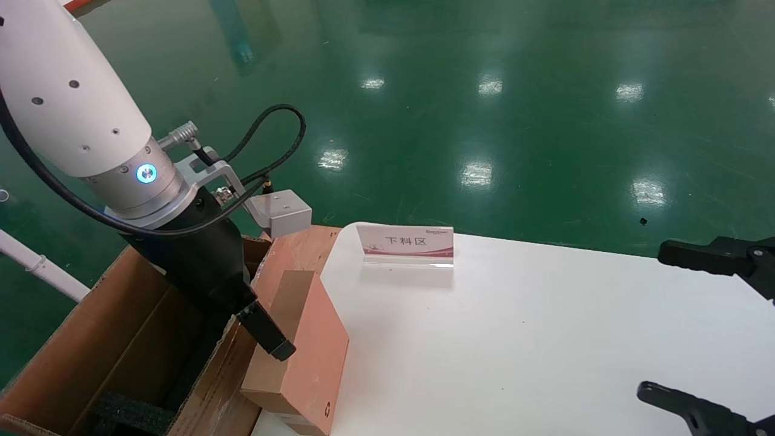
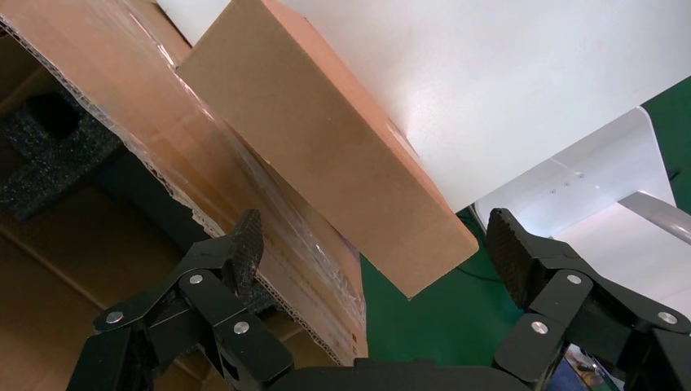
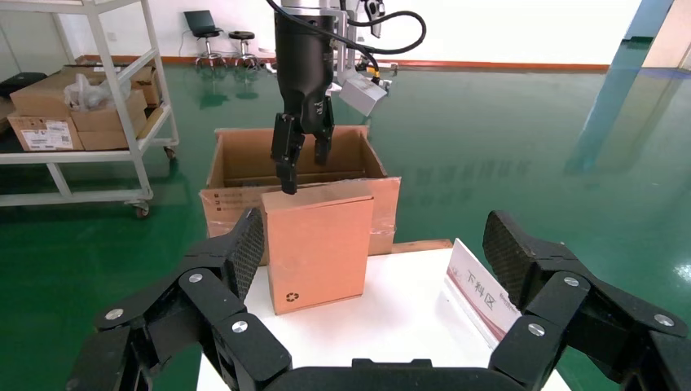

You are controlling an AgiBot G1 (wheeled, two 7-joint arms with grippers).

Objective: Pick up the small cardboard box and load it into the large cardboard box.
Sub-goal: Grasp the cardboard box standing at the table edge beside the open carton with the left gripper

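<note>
The small cardboard box point(image 1: 309, 339) point(image 3: 318, 244) stands on edge at the left rim of the white table point(image 1: 514, 339), its recycling mark low on the face, leaning toward the large cardboard box point(image 1: 121, 327) point(image 3: 244, 163). My left gripper point(image 1: 266, 333) point(image 2: 375, 236) point(image 3: 300, 155) hangs open close by the small box. One of its fingers point(image 1: 272, 339) sits on the box's carton side. The small box point(image 2: 326, 147) lies ahead of the spread fingers, beside the carton's taped flap point(image 2: 106, 73). My right gripper point(image 1: 654, 321) point(image 3: 375, 224) stays open over the table's right side, holding nothing.
Black foam point(image 1: 130, 415) point(image 2: 49, 138) lies inside the carton. A sign stand point(image 1: 407, 245) point(image 3: 481, 297) sits near the table's far edge. A shelf cart with boxes point(image 3: 81, 106) stands on the green floor beyond the carton.
</note>
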